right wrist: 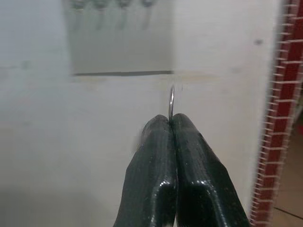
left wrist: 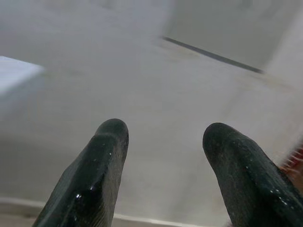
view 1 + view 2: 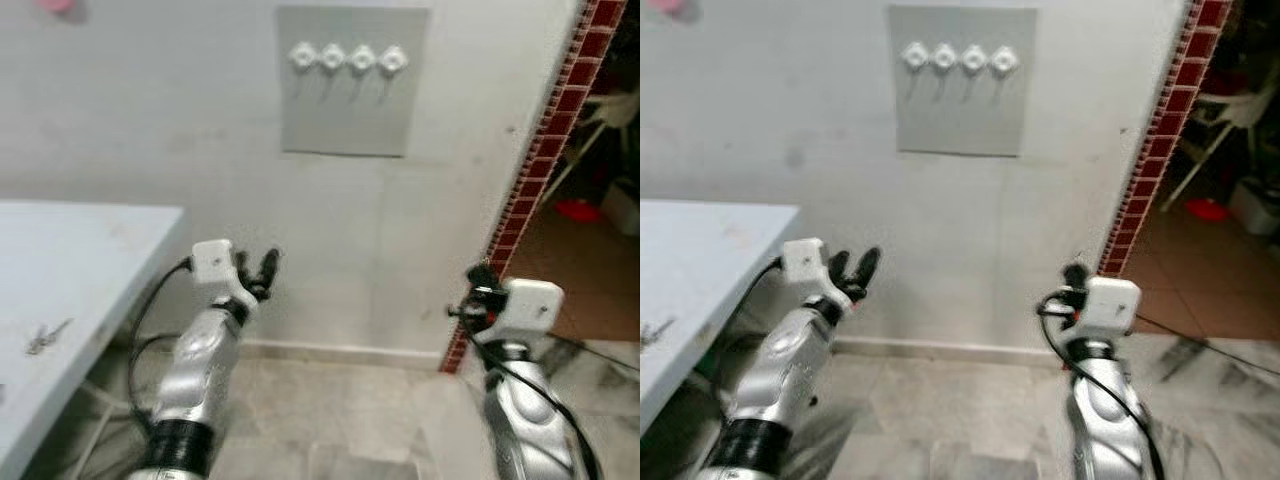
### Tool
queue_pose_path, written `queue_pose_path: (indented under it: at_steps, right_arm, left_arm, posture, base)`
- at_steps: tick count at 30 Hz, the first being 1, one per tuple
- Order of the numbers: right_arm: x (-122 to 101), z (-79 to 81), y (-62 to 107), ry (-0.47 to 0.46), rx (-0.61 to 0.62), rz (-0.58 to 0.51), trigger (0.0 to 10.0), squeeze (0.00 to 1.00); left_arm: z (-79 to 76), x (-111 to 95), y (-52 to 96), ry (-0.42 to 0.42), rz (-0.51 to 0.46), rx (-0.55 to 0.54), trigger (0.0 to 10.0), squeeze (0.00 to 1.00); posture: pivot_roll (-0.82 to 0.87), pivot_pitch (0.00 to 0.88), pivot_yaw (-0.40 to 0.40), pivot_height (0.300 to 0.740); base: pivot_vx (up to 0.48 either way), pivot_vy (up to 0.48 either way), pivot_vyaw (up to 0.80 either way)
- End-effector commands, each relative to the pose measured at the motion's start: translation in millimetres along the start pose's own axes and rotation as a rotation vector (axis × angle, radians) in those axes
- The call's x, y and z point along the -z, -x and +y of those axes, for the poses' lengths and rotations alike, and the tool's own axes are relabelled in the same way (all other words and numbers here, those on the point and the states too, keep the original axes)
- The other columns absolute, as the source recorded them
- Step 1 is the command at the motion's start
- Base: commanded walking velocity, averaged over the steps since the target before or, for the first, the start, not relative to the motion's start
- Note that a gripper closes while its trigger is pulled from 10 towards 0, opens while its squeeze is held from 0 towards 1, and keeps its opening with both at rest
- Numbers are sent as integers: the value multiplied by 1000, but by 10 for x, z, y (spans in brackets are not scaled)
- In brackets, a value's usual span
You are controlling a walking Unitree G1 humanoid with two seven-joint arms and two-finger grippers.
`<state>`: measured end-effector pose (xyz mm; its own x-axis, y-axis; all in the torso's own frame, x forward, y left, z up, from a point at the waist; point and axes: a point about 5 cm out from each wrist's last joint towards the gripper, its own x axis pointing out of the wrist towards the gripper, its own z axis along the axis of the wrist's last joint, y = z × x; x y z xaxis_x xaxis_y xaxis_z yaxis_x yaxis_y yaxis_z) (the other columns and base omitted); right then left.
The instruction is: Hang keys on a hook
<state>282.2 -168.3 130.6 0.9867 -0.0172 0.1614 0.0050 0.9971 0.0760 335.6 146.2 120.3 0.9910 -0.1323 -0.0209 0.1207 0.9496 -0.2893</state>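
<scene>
Right wrist view, right hand point(image 1: 171, 124) pinching key ring point(image 1: 171, 103), left hand point(image 2: 163, 137) wide, grey hook board point(image 3: 350, 80), white wall point(image 3: 150, 120).

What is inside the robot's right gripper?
The right gripper is shut on a thin metal key ring, which sticks out past its fingertips toward the hook board. Any keys on the ring are hidden by the fingers.
</scene>
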Motion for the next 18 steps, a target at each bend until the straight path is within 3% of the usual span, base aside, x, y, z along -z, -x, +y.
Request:
queue_pose_path:
  at_steps: [1, 9, 18]
  right_arm:
    - [-61, -66, -23, 10, 22, -22, 10000, 0]
    - [-94, -91, -4, 7, 31, -41, 10000, 0]
    - [-173, -160, 16, 13, 31, -55, 10000, 0]
  left_arm:
    - [-103, 14, -21, -1, 5, 26, 10000, 0]
    - [-117, -28, -14, -15, -14, 45, 10000, 0]
    - [-121, -99, 48, -84, -36, 79, 10000, 0]
  posture:
    - [-20, 6, 14, 740]
    - [-18, 10, 13, 740]
    - [-16, 23, 11, 740]
  base:
    - [0, 0, 0]
    - [0, 0, 0]
    - [0, 0, 0]
